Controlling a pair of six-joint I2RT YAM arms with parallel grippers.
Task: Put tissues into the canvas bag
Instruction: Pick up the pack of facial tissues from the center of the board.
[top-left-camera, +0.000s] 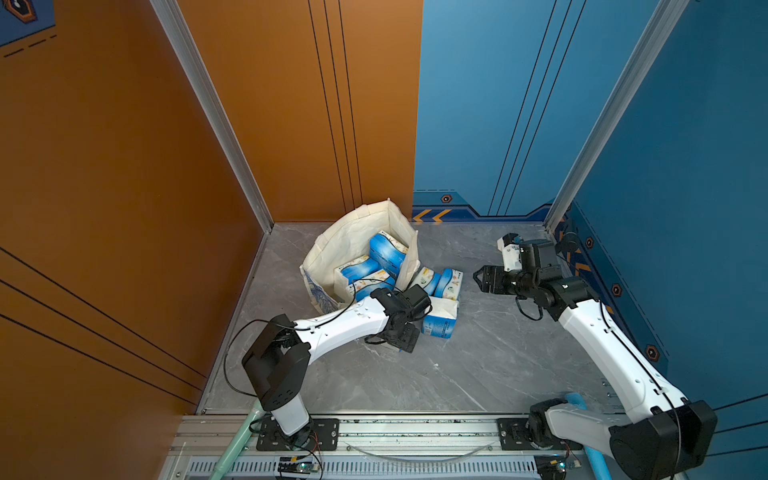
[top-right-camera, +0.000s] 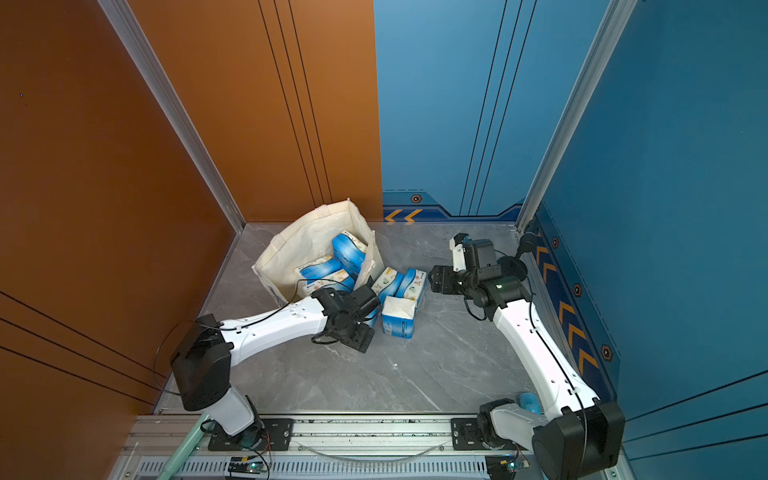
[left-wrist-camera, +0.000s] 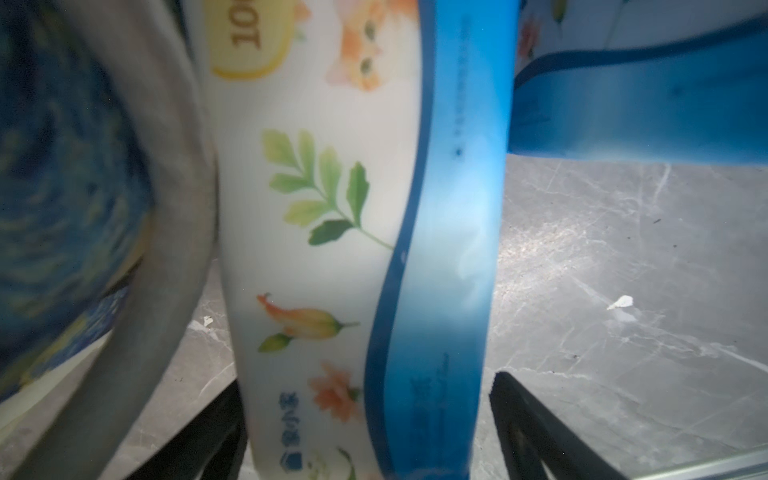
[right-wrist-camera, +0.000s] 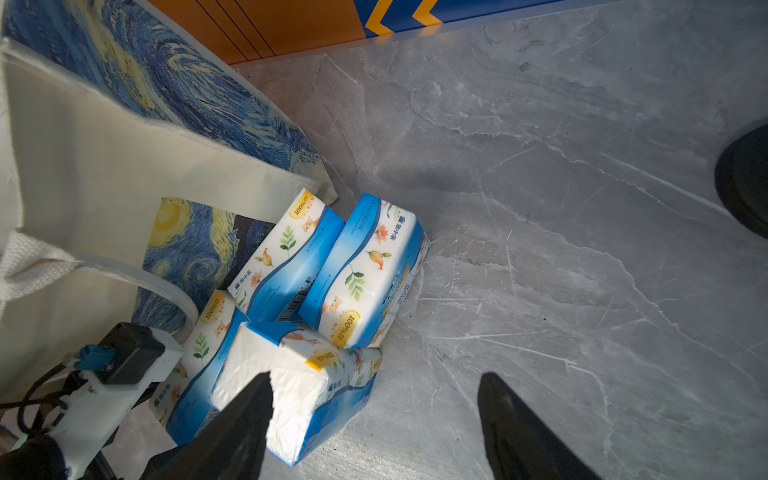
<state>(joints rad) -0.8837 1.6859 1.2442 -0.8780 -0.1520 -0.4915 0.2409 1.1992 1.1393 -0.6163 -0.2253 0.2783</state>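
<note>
Four soft blue-and-white plastic-wrapped tissue packs (right-wrist-camera: 361, 270) lie beside the cream canvas bag (right-wrist-camera: 83, 166); one pack (left-wrist-camera: 316, 249) runs lengthwise between the wide jaws of my left pincer (left-wrist-camera: 365, 382); my right pincer (right-wrist-camera: 376, 376) gapes empty nearby.

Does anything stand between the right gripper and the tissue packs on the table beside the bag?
Nothing visible. Only bare grey marble-look tabletop lies between the open right gripper and the nearest blue-and-white plastic-wrapped tissue pack, near the cream canvas bag.
</note>
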